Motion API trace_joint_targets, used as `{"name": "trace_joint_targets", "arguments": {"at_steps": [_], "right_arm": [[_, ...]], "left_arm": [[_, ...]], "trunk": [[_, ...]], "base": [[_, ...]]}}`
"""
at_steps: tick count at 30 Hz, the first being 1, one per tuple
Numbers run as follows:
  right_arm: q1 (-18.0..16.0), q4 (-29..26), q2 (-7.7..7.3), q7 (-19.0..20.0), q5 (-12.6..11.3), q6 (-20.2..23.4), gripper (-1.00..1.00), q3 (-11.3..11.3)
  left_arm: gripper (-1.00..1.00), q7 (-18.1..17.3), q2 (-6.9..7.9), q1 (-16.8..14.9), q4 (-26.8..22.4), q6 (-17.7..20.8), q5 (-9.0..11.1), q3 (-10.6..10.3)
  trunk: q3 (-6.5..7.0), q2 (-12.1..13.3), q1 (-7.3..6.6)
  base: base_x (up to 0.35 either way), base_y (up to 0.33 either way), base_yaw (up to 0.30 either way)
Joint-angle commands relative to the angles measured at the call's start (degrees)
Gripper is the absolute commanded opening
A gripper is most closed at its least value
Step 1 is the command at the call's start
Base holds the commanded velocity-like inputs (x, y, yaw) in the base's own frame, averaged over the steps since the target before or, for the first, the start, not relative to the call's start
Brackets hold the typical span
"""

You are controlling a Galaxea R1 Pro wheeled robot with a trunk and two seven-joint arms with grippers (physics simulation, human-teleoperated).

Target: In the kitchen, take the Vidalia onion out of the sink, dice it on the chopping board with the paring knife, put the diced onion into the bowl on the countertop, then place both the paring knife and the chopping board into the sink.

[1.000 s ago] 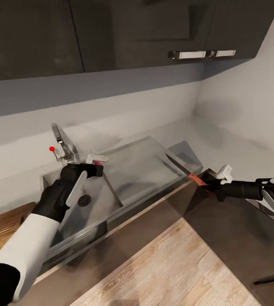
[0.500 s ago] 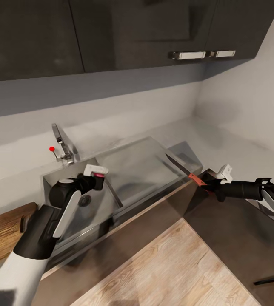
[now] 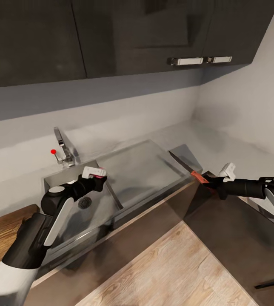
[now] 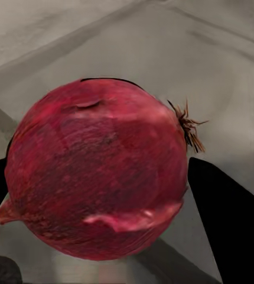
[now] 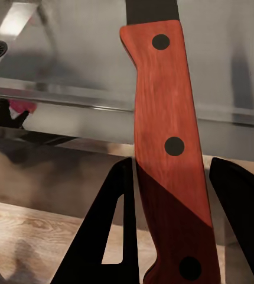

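The pinkish-red Vidalia onion (image 4: 97, 177) is clamped between my left gripper's dark fingers (image 4: 233, 225). In the head view that left gripper (image 3: 95, 174) hangs over the grey steel sink (image 3: 75, 223), above the basin near its drain (image 3: 84, 202), and a pink edge of the onion (image 3: 98, 174) peeks out. My right gripper (image 3: 211, 182) is shut on the paring knife's reddish-brown handle (image 5: 168, 154) just off the sink's right front corner. The dark blade (image 3: 181, 163) points over the drainboard (image 3: 141, 170). The brown chopping board (image 3: 1, 231) lies at the far left, partly behind my left arm. The bowl is out of view.
The chrome faucet (image 3: 65, 148) with its red-tipped lever (image 3: 53, 151) stands behind the basin. Grey countertop (image 3: 226, 146) runs right into the wall corner. Dark cabinets (image 3: 132, 34) hang overhead. Wood floor (image 3: 175, 267) lies below the counter front.
My left arm has drawn back from the faucet and lowered over the basin, still holding the onion. The right arm with the knife stayed put. The view shifted slightly.
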Motion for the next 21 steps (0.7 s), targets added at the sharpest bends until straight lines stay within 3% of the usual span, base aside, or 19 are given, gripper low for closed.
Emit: {"name": "trace_joint_targets", "arguments": {"at_steps": [1,5,6,9,12,21], "right_arm": [[-0.1,0.0,-0.05,-0.1,-0.4,0.4,-1.00,0.1],[-0.1,0.1,-0.05,-0.8,-0.4,0.4,-1.00,0.0],[-0.1,0.1,0.05,-4.2,-0.4,0.4,-1.00,0.0],[-0.1,0.1,0.98,-9.3,-0.4,0.4,-1.00,0.0],[-0.1,0.1,2.24,-12.3,-0.5,0.5,-1.00,0.0],[-0.1,0.1,3.28,-14.6,-0.5,0.5,-1.00,0.0]], "left_arm": [[-1.00,-0.8,0.05,-0.1,0.0,0.0,-0.4,0.1],[-1.00,-2.4,0.10,0.2,0.2,-0.7,-0.4,0.4],[-1.00,-2.8,0.02,0.6,0.3,-0.9,-0.4,0.4],[-1.00,-3.0,-0.23,0.7,0.3,-1.0,-0.4,0.4],[-1.00,-3.0,-0.72,0.7,0.4,-1.0,-0.4,0.3],[-1.00,-3.0,-2.89,0.8,0.2,-1.0,-0.4,0.1]], "trunk": [[-0.02,-0.1,0.04],[0.35,-0.1,0.04],[0.44,-0.1,0.04],[0.71,-0.1,0.04],[0.97,-0.1,0.04],[1.75,-0.1,0.04]], "base": [[0.000,0.000,0.000],[0.000,0.000,0.000],[0.000,0.000,0.000],[0.000,0.000,0.000],[0.000,0.000,0.000],[-0.045,0.026,0.000]]}}
